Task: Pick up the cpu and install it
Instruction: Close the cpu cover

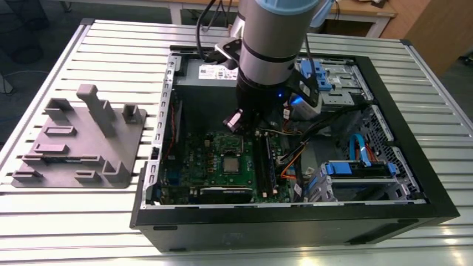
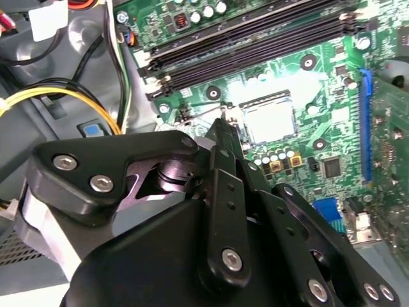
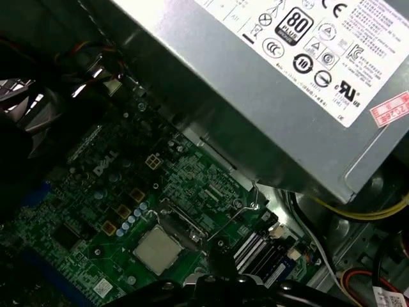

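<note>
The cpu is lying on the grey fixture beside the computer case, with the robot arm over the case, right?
No. The exterior view shows the cpu lying on the green motherboard inside the computer case, not on the grey fixture. The robot arm is over the case.

My gripper (image 2: 223, 137) is black, the cpu (image 3: 156, 249) silver-grey with a pale rim on the green board (image 3: 83, 192), the case (image 1: 296, 227) black, the fixture (image 1: 74, 138) plain grey, the table (image 1: 74, 221) pale with ribbed stripes, one cable (image 2: 57, 96) yellow, one slot (image 2: 365, 121) blue.
</note>
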`<control>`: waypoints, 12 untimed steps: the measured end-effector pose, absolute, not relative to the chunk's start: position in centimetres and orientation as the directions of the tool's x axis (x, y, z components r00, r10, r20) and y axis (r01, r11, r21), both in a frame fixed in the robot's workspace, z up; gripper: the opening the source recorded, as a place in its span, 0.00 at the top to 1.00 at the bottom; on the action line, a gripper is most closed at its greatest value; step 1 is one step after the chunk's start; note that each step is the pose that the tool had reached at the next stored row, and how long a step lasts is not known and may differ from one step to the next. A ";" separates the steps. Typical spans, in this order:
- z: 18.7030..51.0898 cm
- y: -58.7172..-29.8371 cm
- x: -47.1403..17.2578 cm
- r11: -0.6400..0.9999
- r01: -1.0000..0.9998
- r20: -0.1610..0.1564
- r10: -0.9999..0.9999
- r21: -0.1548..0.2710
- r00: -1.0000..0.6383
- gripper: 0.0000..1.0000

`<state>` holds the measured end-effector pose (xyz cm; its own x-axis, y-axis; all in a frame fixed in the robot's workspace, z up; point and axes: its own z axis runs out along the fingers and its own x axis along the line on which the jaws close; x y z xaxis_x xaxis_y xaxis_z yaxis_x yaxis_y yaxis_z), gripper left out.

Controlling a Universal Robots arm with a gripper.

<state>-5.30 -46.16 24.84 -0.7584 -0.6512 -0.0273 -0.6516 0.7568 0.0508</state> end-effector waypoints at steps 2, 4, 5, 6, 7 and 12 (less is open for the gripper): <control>24.8 -46.4 -5.3 0.756 -0.653 -0.027 -0.652 0.051 -0.758 0.89; 24.8 -46.7 -5.3 0.755 -0.653 -0.027 -0.653 0.051 -0.757 0.89; 24.8 -46.9 -5.3 0.755 -0.654 -0.027 -0.653 0.051 -0.757 0.89; 24.8 -47.0 -5.3 0.755 -0.654 -0.027 -0.654 0.051 -0.756 0.89; 24.8 -47.1 -5.3 0.755 -0.654 -0.027 -0.654 0.051 -0.756 0.89; 24.8 -47.5 -5.3 0.754 -0.655 -0.027 -0.654 0.051 -0.756 0.89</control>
<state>-5.31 -47.51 24.84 -0.7558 -0.6542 -0.0273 -0.6546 0.7542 0.0508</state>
